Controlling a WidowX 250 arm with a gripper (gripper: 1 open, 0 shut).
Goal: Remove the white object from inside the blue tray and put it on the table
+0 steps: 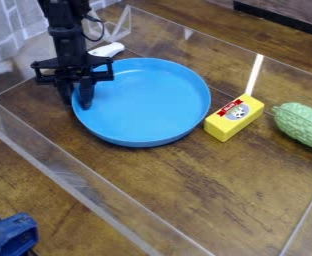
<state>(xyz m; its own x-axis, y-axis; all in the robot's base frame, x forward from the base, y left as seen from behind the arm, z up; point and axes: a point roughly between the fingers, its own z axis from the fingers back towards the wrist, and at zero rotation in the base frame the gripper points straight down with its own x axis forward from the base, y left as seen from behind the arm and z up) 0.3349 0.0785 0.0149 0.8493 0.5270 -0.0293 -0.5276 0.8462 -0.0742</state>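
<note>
The blue tray (152, 105) lies on the table (159, 200), left of centre, and its inside looks bare. The white object (107, 48), small with a blue trim, lies just beyond the tray's far-left rim, outside the dish. My gripper (83, 98) points straight down at the tray's left rim. Its dark fingers (84, 92) are drawn close together and seem to pinch the rim. The gripper is well short of the white object, which lies behind it and to the right.
A yellow box with a red label (234, 118) sits right of the tray. A green bumpy gourd (306, 125) lies at the right edge. Clear low walls (65, 160) border the table. A blue item (9, 238) is at the bottom left.
</note>
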